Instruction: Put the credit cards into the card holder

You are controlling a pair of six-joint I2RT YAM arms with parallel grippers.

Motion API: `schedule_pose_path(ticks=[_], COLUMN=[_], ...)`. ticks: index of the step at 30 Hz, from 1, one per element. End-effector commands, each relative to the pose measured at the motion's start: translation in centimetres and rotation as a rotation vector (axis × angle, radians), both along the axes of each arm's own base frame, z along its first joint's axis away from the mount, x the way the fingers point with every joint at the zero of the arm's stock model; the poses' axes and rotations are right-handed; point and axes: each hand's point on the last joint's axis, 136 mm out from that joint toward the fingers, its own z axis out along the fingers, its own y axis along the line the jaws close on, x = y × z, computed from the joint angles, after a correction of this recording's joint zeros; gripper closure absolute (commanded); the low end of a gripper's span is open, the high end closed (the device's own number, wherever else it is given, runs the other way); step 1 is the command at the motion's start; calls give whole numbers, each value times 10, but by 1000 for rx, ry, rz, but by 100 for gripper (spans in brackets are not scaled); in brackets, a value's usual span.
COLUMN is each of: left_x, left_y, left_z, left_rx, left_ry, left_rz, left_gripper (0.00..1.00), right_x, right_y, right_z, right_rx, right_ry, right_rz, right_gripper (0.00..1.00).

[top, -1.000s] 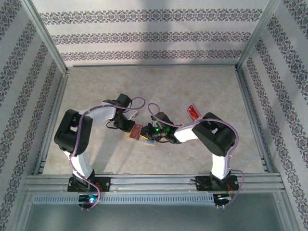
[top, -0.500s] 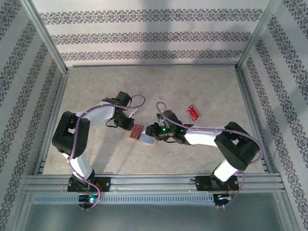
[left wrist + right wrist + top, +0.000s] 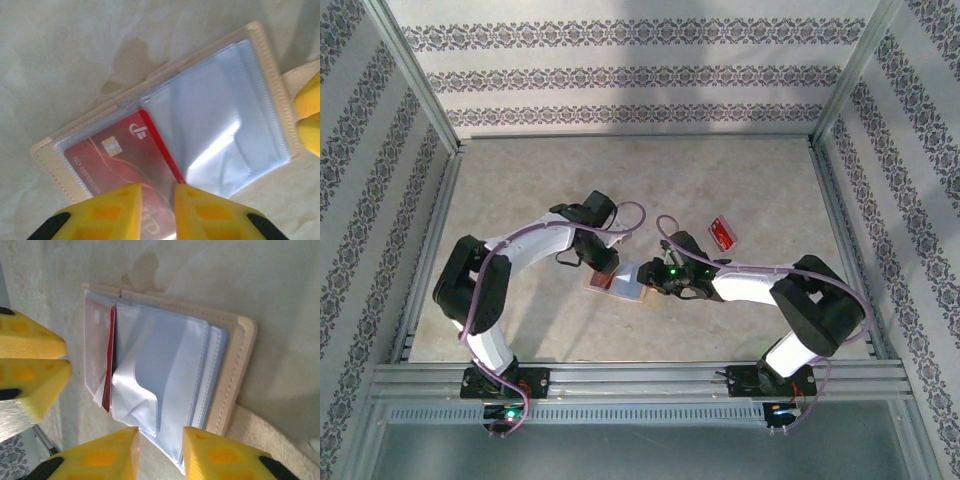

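The tan card holder lies open on the table between both grippers, its clear pockets facing up. One red credit card sits inside the left clear pocket, with its red edge showing beside the loose sleeves. My left gripper hovers over that card's corner, jaws a little apart, gripping nothing. My right gripper stands open at the holder's near edge, and the rim of the clear sleeves lies between its tips. A second red credit card lies alone to the right.
Both arms meet over the middle of the beige table. Aluminium rails frame the near edge and the sides, with patterned walls behind them. The right gripper's yellow fingers stand at the holder's snap-tab side.
Both grippers' jaws have parted slightly. The left gripper has moved right over the holder, and the red card has stayed in the pocket. The right arm has moved right.
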Motion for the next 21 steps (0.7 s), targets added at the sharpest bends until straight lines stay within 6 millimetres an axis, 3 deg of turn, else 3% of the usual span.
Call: schedule_pose_path(ticks=[1,15,21], left_x=[-3,-7,-7], left_y=[9,14,15], left_z=[-12,-26,-27], left_rx=[58,80,80], left_ry=[21,35,35], left_rz=[-12,-8,-4], left_gripper=[78,81,81], right_x=[16,25,24], right_y=[8,31,43], right_z=[5,-9,0], right_rx=[-1,25,71], right_ry=[-38,-1,-11], right_rz=[17,51,66], right_gripper=[67,65,84])
